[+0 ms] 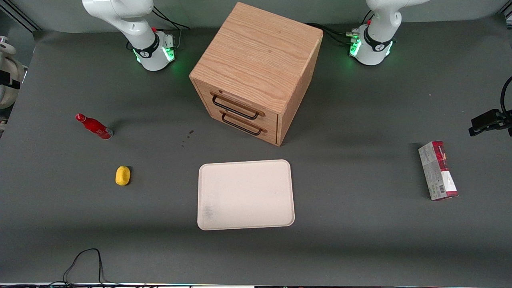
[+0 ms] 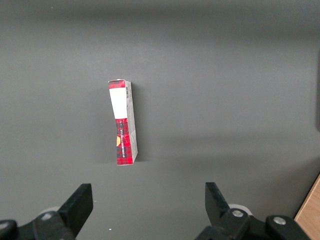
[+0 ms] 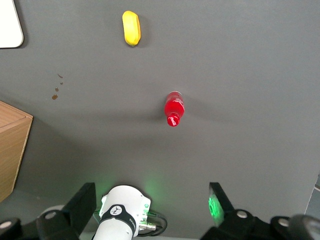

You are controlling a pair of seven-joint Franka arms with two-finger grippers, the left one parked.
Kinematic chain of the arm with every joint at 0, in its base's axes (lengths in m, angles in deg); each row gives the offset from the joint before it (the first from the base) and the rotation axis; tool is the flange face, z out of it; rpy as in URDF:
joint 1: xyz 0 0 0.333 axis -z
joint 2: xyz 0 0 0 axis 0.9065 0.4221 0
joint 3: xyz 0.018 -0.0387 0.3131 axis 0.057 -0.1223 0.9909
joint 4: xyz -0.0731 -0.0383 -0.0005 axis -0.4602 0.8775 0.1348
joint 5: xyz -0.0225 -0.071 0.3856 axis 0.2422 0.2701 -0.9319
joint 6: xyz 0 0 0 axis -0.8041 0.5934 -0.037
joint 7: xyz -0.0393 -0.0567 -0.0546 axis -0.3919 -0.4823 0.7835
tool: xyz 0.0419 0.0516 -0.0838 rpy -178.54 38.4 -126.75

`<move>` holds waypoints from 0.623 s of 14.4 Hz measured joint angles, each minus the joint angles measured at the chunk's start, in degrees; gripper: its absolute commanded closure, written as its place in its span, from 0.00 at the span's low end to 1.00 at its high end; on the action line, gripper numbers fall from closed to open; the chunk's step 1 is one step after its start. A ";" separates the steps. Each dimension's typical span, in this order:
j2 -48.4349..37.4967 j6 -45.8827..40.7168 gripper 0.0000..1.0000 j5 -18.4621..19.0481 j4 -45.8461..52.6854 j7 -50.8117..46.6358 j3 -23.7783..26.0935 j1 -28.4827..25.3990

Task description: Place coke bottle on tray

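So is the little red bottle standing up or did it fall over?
Standing up. The coke bottle rests on its base on the table, apart from the tray. The open gripper hangs high above it.

I can't read any words here. The red and grey box [image 2: 124, 123] has print, but it is too small. My gripper [image 3: 152, 202] hangs high over the table.

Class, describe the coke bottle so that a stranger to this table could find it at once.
Start at the wooden drawer box, then look toward the working arm's end of the table. There the coke bottle stands, farther from the front camera than the yellow lump; the open claw hangs high above. It alone is slim, all red, capped.
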 measured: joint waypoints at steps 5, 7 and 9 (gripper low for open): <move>-2.91 4.19 0.00 1.34 -5.66 0.00 -0.02 -0.01; -6.08 12.19 0.00 2.20 -15.11 0.00 -0.24 0.01; -9.28 20.17 0.00 2.52 -24.83 0.00 -0.98 0.04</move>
